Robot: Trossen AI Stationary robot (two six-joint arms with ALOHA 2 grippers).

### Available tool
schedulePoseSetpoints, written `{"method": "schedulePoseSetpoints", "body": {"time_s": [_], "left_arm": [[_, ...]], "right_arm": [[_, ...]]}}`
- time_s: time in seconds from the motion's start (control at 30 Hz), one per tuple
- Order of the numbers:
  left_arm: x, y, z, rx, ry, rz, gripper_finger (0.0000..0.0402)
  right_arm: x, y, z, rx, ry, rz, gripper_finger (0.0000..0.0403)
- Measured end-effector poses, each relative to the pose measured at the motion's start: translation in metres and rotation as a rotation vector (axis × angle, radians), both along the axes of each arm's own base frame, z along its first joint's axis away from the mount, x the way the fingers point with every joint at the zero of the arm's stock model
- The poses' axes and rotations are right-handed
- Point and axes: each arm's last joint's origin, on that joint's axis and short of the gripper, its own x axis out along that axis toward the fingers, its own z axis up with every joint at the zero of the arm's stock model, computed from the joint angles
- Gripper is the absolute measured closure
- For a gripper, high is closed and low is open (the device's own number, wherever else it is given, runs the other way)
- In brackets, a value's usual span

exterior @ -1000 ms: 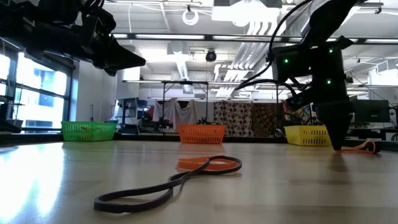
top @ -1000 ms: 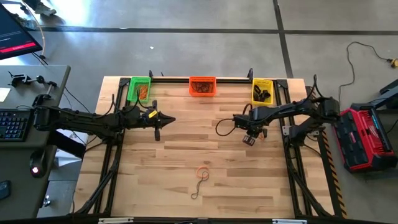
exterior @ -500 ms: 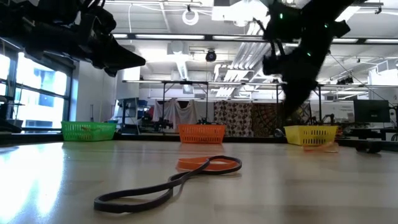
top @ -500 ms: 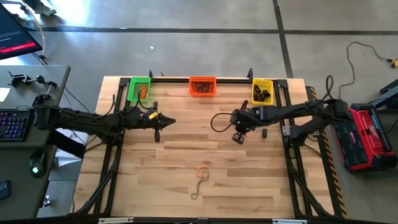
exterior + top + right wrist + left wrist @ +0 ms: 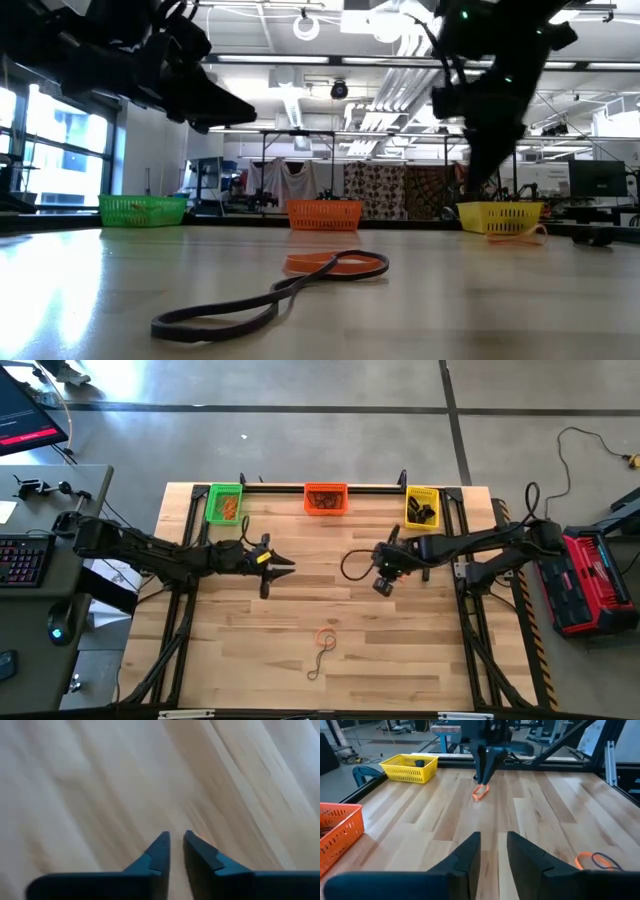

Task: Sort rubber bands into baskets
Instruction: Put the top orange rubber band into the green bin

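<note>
My right gripper (image 5: 383,587) hangs over mid-table, right of centre. It slants down and is nearly shut, above an orange rubber band (image 5: 480,793), which also shows on the table in the low view (image 5: 515,235). My left gripper (image 5: 494,840) stands open and holds nothing, left of centre above the table (image 5: 288,567), pointing toward the right arm. Along the far edge stand the green basket (image 5: 224,503), the orange basket (image 5: 326,498) and the yellow basket (image 5: 421,507). An orange band (image 5: 326,635) and a dark band (image 5: 317,663) lie linked near the front. My right gripper's fingertips come from above, slanting down. The other orange band lies on the table below them. I cannot tell how many of its strands, if any, are pinched.
A small black block (image 5: 590,237) lies on the table to the right of my right gripper. A black bar runs behind the baskets along the far edge. Bare wood stretches between the two grippers and along the near edge.
My right gripper has moved toward the table's left and risen, tipping from straight down to a slant. The orange band went along with it, away from the small black block. My left gripper has reached toward the table's centre, slightly nearer and lower.
</note>
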Motion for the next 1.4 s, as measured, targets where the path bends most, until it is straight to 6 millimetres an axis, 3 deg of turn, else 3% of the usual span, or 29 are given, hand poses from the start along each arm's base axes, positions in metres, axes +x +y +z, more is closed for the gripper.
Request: {"method": "schedulePoseSetpoints", "body": {"time_s": [0.17,0.3,0.5,0.63,0.77,1.17,1.4], "left_arm": [[0.006,0.0,-0.003,0.002,0.021,-0.001,0.0306],[0.008,0.0,-0.004,-0.001,0.028,0.0,0.0307],[0.008,0.0,-0.004,-0.002,0.027,0.001,0.0307],[0.008,0.0,-0.003,-0.016,0.024,0.004,0.0307],[0.008,-0.001,-0.003,-0.019,0.018,0.0,0.0307],[0.009,-0.005,-0.001,-0.037,0.007,0.007,0.0297],[0.024,-0.01,0.009,-0.059,-0.016,-0.006,0.0261]], "right_arm": [[-0.025,-0.003,-0.008,-0.013,0.24,-0.137,0.0309],[-0.036,-0.006,-0.02,0.052,0.303,-0.191,0.0278],[-0.047,-0.007,-0.045,0.132,0.294,-0.199,0.0282],[-0.046,-0.004,-0.048,0.13,0.273,-0.188,0.0328],[-0.034,0.001,-0.037,0.056,0.212,-0.126,0.0393],[0.026,0.031,0.03,-0.15,-0.245,0.16,0.0401],[0.044,0.047,0.054,-0.279,-0.481,0.297,0.0402]]}}
